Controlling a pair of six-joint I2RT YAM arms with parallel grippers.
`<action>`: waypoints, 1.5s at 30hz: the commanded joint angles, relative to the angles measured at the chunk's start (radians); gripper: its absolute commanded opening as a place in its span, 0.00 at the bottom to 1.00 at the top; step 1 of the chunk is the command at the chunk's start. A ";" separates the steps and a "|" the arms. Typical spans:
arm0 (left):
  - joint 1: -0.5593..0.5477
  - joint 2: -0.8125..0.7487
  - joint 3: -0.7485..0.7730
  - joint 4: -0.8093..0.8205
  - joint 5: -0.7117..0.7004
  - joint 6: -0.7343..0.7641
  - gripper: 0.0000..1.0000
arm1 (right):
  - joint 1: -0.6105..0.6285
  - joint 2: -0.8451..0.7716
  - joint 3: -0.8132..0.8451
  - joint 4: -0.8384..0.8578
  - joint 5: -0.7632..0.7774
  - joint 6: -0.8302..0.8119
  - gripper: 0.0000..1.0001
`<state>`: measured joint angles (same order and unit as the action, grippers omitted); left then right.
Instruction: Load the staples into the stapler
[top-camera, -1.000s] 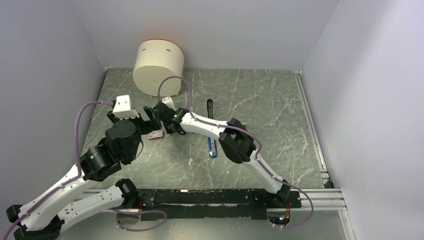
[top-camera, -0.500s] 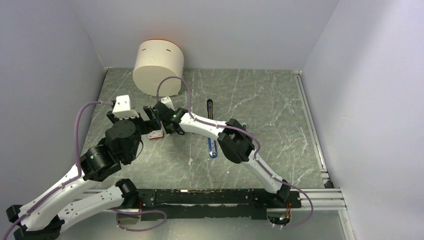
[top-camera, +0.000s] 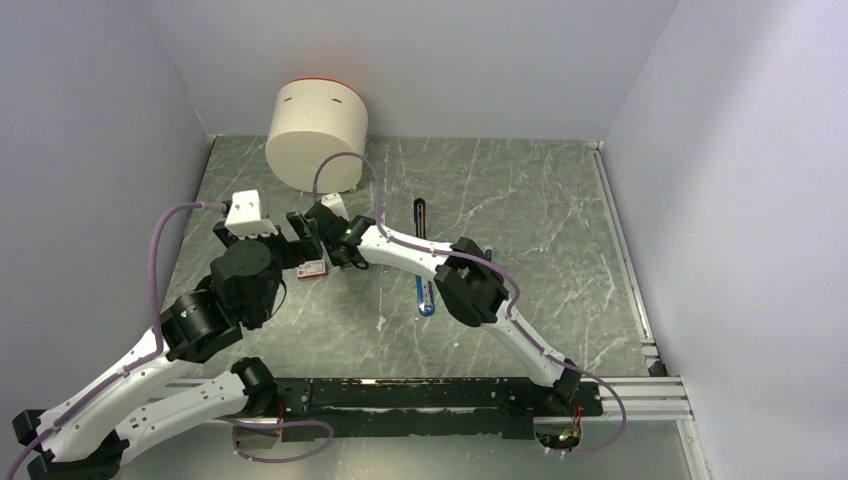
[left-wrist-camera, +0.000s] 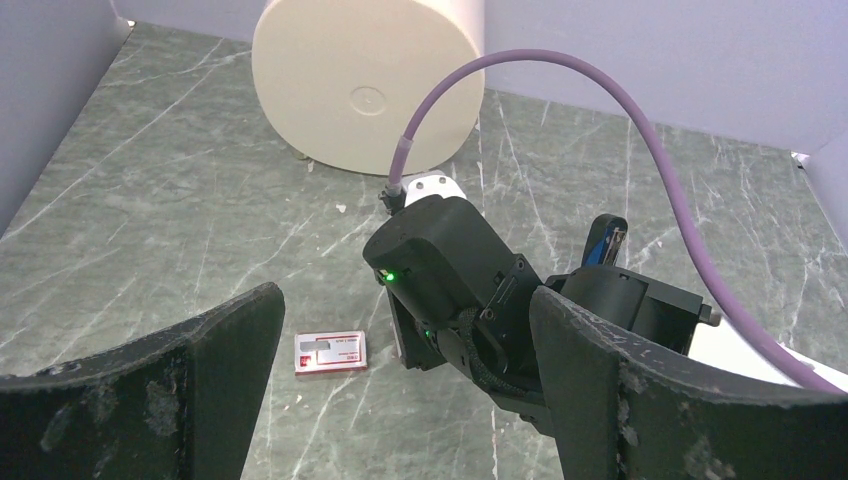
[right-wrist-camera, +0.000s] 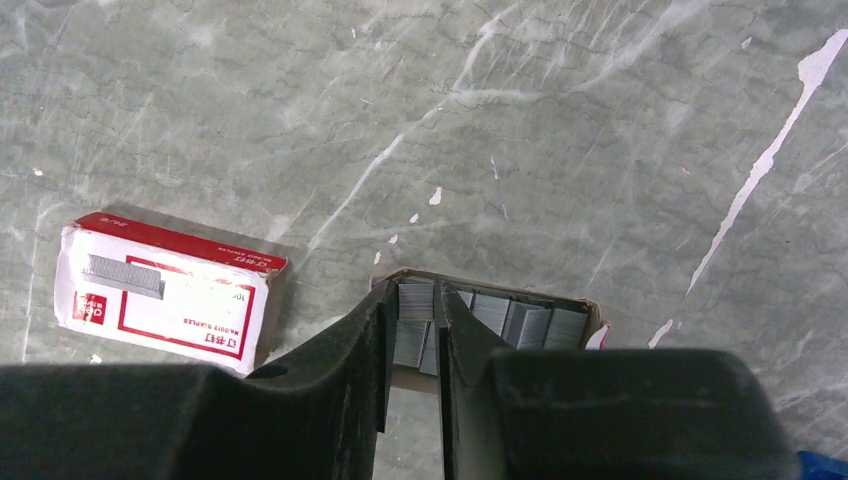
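The right tool (right-wrist-camera: 416, 298) now clamps a staple block (right-wrist-camera: 417, 308) in the tray (right-wrist-camera: 500, 288) right under it — tighter than a second ago, so lifting seems next — while the left tool (left-wrist-camera: 405, 300) gapes, empty.

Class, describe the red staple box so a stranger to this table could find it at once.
From the big cream cylinder at the table's back left, come toward the near edge. The staple box lies flat there. Unlike the open tray of silvery staples beside it, it is red with a white label.
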<state>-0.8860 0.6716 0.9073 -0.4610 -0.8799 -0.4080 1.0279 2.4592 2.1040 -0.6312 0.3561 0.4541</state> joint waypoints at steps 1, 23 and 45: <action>0.007 -0.001 -0.007 0.007 -0.028 -0.008 0.97 | 0.004 0.001 0.011 -0.001 0.013 0.014 0.23; 0.007 -0.001 -0.011 0.004 -0.016 -0.026 0.97 | 0.004 -0.389 -0.453 0.112 -0.021 0.094 0.23; 0.007 0.029 -0.006 0.012 0.006 -0.034 0.97 | 0.069 -0.574 -0.831 0.079 -0.081 0.242 0.24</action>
<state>-0.8860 0.6926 0.9012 -0.4610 -0.8749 -0.4339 1.0786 1.8782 1.2816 -0.5461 0.2718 0.6662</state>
